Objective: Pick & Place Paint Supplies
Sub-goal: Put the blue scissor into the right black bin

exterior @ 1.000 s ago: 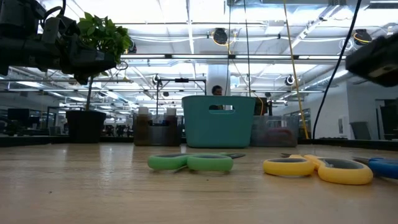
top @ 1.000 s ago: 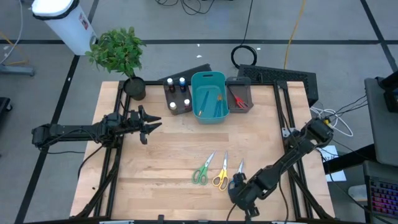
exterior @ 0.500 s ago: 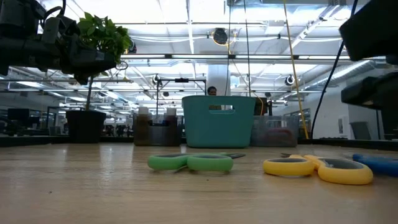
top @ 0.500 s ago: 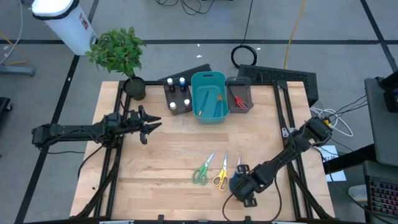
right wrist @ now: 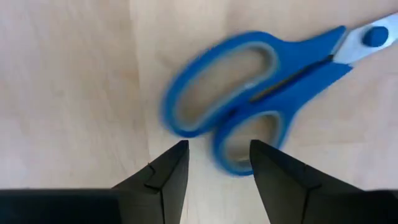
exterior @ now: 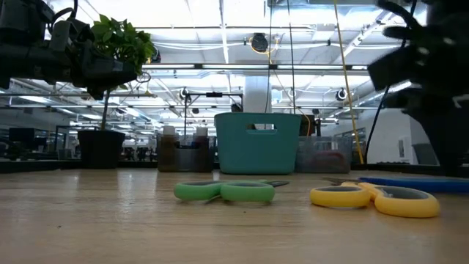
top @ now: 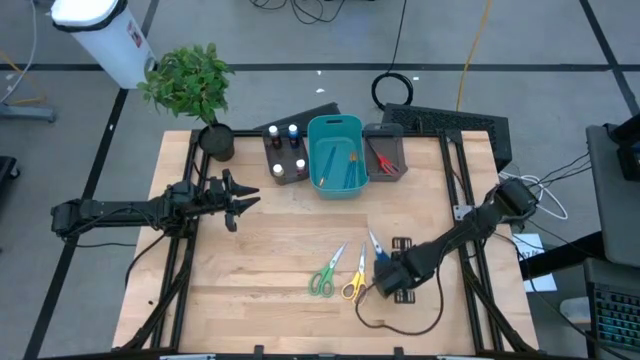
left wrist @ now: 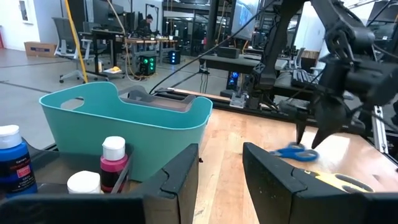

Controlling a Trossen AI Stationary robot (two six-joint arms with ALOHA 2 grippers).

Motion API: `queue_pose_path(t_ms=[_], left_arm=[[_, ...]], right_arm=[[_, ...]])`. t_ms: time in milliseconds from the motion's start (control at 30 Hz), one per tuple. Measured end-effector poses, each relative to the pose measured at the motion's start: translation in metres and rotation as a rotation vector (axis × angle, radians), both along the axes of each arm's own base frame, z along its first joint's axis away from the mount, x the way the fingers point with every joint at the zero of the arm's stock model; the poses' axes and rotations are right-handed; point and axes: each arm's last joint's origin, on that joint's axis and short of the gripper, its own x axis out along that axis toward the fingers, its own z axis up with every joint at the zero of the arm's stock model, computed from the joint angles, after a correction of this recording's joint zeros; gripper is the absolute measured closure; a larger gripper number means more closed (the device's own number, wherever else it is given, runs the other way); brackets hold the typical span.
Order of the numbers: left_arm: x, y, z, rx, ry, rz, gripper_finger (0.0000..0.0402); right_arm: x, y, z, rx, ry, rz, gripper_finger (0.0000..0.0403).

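Three pairs of scissors lie flat on the wooden table: green [top: 323, 276], yellow [top: 354, 281] and blue [top: 376, 243]. My right gripper [top: 386, 266] hangs open over the blue pair, pointing down, its fingers either side of the handle loops [right wrist: 231, 93]. My left gripper [top: 240, 203] waits open above the table's left part, near the dark grey bin of bottles [top: 285, 155]. Brushes [top: 346, 165] lie in the teal bin [top: 334, 121]. Red scissors [top: 385, 160] sit in the right dark grey bin. My right gripper comes at the blue scissors' handle end [right wrist: 227, 146] from above, with the open fingers [right wrist: 171, 168] straddling one loop. The scissors lie flat on the table. I cannot tell whether a finger touches the handle.
A potted plant [top: 192, 80] stands at the far left corner. The three bins line the far edge. A loose cable [top: 400, 320] loops on the table near my right arm. Bare wood lies between the scissors and the bins.
My right gripper has moved toward the far edge, from the near edge up to the blue scissors' handles. The blue scissors have slid toward the far edge, and their blades now point far and slightly left.
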Motion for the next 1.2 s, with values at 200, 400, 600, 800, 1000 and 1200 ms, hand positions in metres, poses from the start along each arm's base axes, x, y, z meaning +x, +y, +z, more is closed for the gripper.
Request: queue_pose_path(t_ms=[200,400,600,800,1000,1200], left_arm=[[0.0,0.0,0.0,0.0,0.0,0.0,0.027],[0.0,0.0,0.0,0.0,0.0,0.0,0.027],[0.0,0.0,0.0,0.0,0.0,-0.001,0.027],[0.0,0.0,0.0,0.0,0.0,-0.001,0.027],[0.0,0.0,0.0,0.0,0.0,-0.001,0.027],[0.0,0.0,0.0,0.001,0.0,0.0,0.027]], right_arm=[[-0.002,-0.016,0.021,-0.019,-0.06,-0.117,0.0239],[0.002,-0.022,0.028,-0.035,-0.136,-0.255,0.0239],[0.002,-0.031,0.009,-0.022,-0.175,-0.337,0.0239],[-0.004,-0.043,-0.014,-0.011,-0.197,-0.394,0.0239],[-0.011,-0.047,-0.025,-0.017,-0.196,-0.396,0.0239],[-0.019,-0.05,-0.033,-0.035,-0.162,-0.449,0.0248]])
